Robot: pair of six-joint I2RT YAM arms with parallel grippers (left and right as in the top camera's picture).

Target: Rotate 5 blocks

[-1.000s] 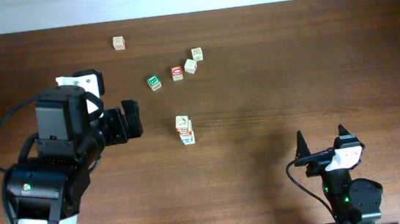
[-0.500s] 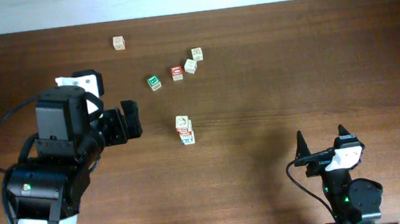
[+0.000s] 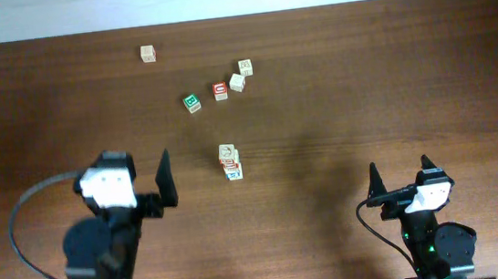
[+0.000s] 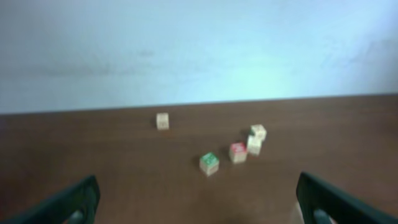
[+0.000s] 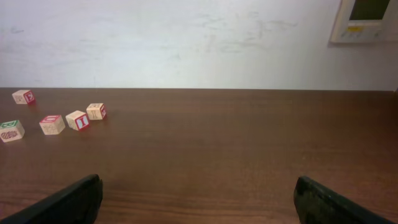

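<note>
Small light-wood blocks lie on the brown table. A tight pile [image 3: 229,160] with red and blue marks sits mid-table. Farther back are a green-marked cube [image 3: 191,103], a red-marked cube [image 3: 220,91], two pale blocks [image 3: 237,82] [image 3: 245,67], and a lone pale block [image 3: 147,53]. The left wrist view shows the green cube [image 4: 209,163] and the red one [image 4: 237,152] far ahead. My left gripper [image 3: 139,181] is open and empty, near-left of the pile. My right gripper [image 3: 401,175] is open and empty at the near right, far from every block.
A pale wall runs behind the table's far edge [image 5: 249,88]. A white wall panel [image 5: 367,18] hangs at the upper right of the right wrist view. Bare brown tabletop [image 3: 339,122] separates the right arm from the blocks.
The left arm has pulled back toward the near edge and now points toward the far wall, its gripper still open. The right arm and the blocks have not moved.
</note>
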